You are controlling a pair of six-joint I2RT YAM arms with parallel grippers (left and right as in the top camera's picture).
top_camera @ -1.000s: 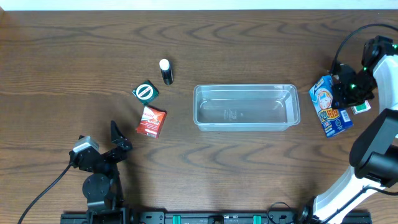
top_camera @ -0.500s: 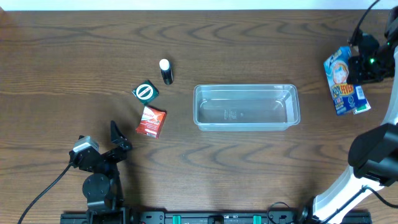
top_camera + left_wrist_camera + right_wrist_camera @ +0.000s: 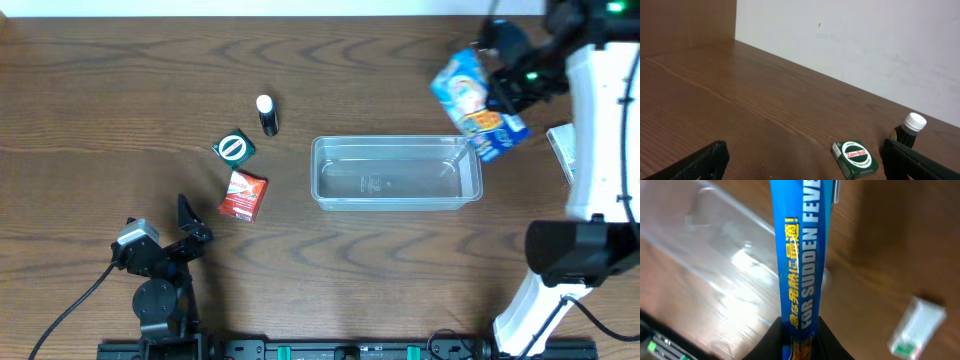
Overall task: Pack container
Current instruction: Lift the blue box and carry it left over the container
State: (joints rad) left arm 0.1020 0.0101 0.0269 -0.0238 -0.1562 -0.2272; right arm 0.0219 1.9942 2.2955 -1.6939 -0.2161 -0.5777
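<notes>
**Fig.** Overhead + both wrist views. R jaws closed narrow on blue box [image 3: 478, 100], held tilted, off the table [image 3: 100, 60]. In R wrist view the box runs edge-on straight out from the jaws. Container [image 3: 396, 172], a clear tub, sits on the table just down-left of R jaws. In overhead view the box's lower corner overlaps its right end. Small white-green pack [image 3: 562, 150] lies on the other side of R jaws. L jaws wide apart, raised above the table. Green box [image 3: 855, 157] and white-capped bottle [image 3: 907, 130] ahead of L jaws; red packet [image 3: 243, 194] near.
</notes>
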